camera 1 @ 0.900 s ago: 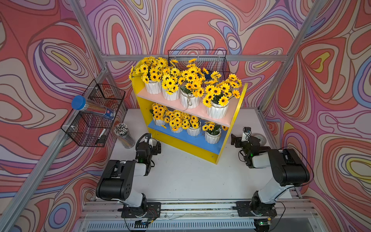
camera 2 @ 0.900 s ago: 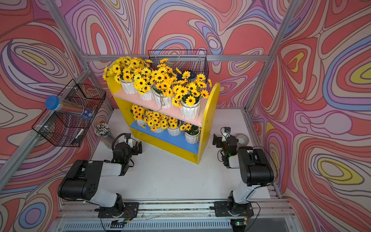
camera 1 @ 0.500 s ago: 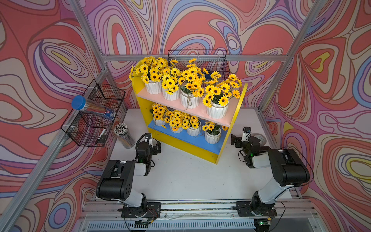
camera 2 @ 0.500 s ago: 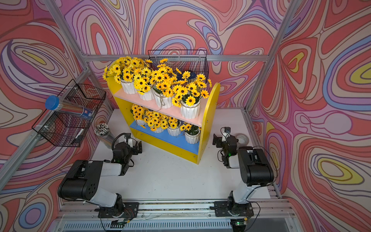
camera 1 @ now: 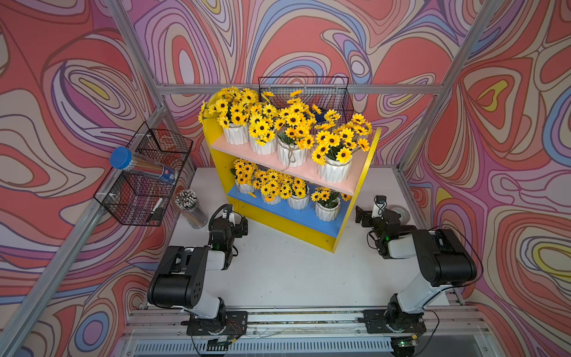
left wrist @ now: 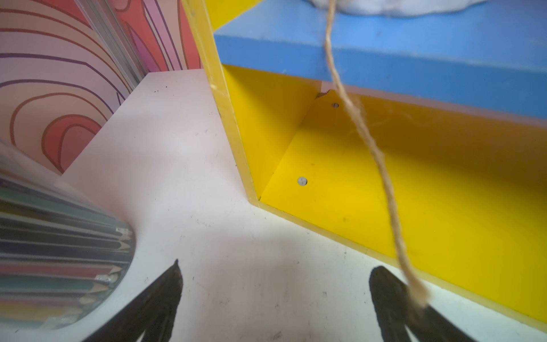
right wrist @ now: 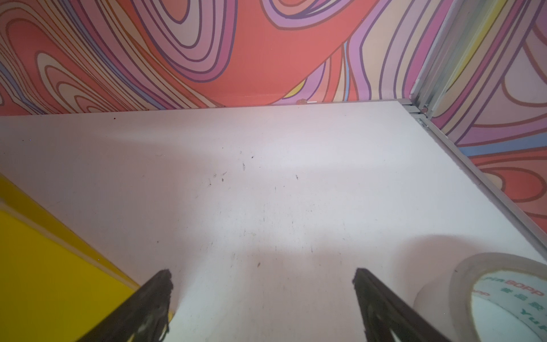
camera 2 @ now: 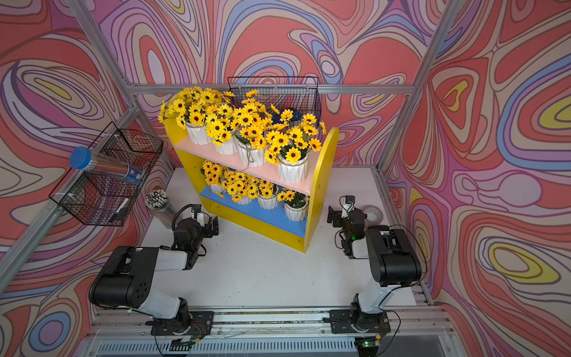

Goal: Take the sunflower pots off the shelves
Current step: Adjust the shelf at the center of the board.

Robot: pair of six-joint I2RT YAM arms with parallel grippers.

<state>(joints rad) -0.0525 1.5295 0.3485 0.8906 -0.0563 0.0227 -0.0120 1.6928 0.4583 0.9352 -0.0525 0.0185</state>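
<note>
Flanking the shelves [camera 1: 360, 185], the left gripper [left wrist: 275, 268] and right gripper [right wrist: 262, 271] are gaping wide and empty while all eight sunflower pots [camera 1: 333, 169] are crowding both boards [camera 1: 306, 173] (blooms overlapping), so the dangling twine [left wrist: 358, 124] is threatening to snag and topple neighbours.

- The shelves [left wrist: 473, 177] look like painted wood, smooth with a slight sheen, with small metal screw heads in the yellow.
- The sunflower pots [camera 1: 334, 170] are white ribbed ceramic, smooth.
- The twine [left wrist: 370, 142] is rough, hairy fibre.
- The worktop [right wrist: 266, 192] is matt white, finely scuffed and speckled.
- The wire basket [camera 1: 145, 197] is thin black metal.
- The tube [left wrist: 59, 251] of pencils is clear, glossy plastic.
- The tape roll [right wrist: 503, 296] is glossy, translucent film.
- The frame bar [camera 1: 401, 89] is pale, brushed metal.
</note>
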